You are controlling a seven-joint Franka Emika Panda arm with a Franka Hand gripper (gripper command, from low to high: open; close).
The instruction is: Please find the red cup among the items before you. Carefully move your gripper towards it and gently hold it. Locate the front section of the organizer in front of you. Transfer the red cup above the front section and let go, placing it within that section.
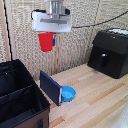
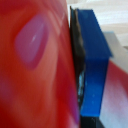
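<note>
One red cup (image 1: 46,42) upright, long axis vertical, clamped in tool (image 1: 47,36).

A shallow blue bowl (image 1: 68,93) sits on the light wooden table (image 1: 95,102), touching a dark blue flat panel (image 1: 50,86) that stands tilted beside it. A glossy black appliance box (image 1: 108,52) stands toward the exterior view's right, before a woven wall (image 1: 20,35).

The hand (image 1: 48,40) holds the red cup (image 1: 46,42) high above the table (image 1: 95,100).
</note>
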